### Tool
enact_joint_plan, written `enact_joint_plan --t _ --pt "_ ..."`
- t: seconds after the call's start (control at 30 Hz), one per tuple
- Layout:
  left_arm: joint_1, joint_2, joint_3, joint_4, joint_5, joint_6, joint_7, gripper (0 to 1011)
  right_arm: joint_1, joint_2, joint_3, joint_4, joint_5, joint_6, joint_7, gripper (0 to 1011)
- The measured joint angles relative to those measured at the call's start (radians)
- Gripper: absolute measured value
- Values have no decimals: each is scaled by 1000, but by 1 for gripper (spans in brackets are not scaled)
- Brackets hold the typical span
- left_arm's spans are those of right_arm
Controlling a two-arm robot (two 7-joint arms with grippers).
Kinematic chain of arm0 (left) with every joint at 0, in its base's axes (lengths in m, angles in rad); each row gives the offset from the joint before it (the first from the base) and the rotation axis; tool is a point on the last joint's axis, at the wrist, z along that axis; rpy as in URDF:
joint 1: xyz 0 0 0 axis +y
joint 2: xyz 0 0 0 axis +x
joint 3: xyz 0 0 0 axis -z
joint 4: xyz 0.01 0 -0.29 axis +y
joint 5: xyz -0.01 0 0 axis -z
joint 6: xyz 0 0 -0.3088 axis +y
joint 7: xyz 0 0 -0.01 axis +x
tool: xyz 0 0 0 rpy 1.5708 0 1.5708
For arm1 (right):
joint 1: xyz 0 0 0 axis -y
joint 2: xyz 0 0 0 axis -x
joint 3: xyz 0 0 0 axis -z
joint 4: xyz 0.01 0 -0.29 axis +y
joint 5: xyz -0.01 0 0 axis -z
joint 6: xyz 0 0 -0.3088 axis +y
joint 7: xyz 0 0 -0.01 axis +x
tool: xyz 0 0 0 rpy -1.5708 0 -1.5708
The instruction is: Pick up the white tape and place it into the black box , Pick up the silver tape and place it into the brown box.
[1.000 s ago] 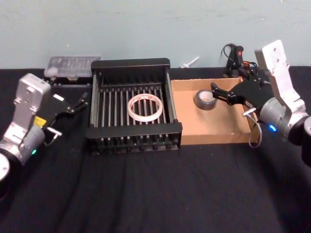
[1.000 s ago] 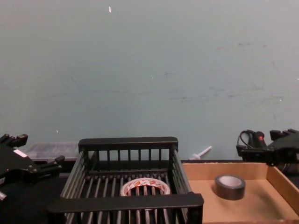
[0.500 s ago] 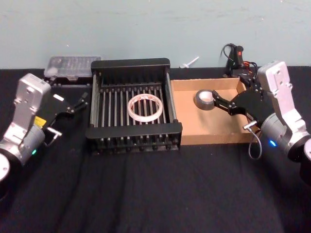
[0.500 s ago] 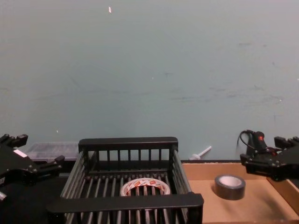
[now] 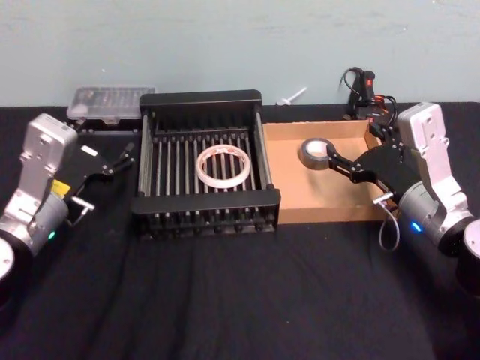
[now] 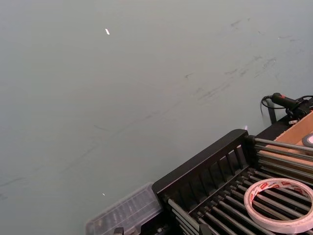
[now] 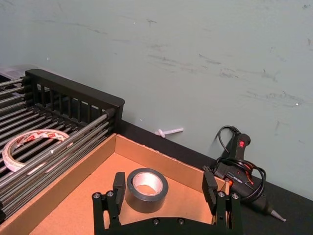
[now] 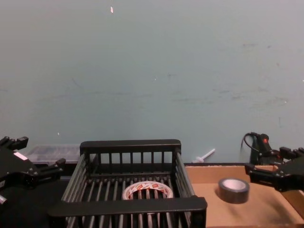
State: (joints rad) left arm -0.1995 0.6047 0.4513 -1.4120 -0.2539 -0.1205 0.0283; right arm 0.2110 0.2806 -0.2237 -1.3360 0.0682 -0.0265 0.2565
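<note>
The white tape (image 5: 223, 166) (image 8: 147, 190) lies flat on the slatted floor of the black box (image 5: 201, 98) (image 8: 128, 205). Over in the back left part of the brown box (image 5: 315, 196) (image 7: 73, 205), the silver tape (image 5: 316, 153) (image 7: 146, 188) (image 8: 233, 189) rests on its side face. My right gripper (image 5: 352, 144) (image 7: 164, 183) (image 8: 273, 164) is open and empty, hovering over the box's right half just short of the silver tape, apart from it. My left gripper (image 5: 122, 157) (image 8: 38, 156) stays open and empty to the left of the black box.
A clear plastic case (image 5: 111, 103) sits behind the left gripper. A glue gun with cable (image 5: 364, 90) (image 7: 239, 161) lies behind the brown box, and a small white piece (image 5: 292, 95) rests by the wall. Black cloth (image 5: 240, 300) covers the table.
My right gripper has moved closer to the silver tape and sunk lower. The tape stays in the brown box. The left arm has not moved.
</note>
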Motion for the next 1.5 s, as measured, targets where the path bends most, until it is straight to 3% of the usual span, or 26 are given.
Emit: enact_joint_plan --t 1.5 --pt "0 0 0 0 0 0 0 1001 -1 3 -1 -5 2 1 0 1002"
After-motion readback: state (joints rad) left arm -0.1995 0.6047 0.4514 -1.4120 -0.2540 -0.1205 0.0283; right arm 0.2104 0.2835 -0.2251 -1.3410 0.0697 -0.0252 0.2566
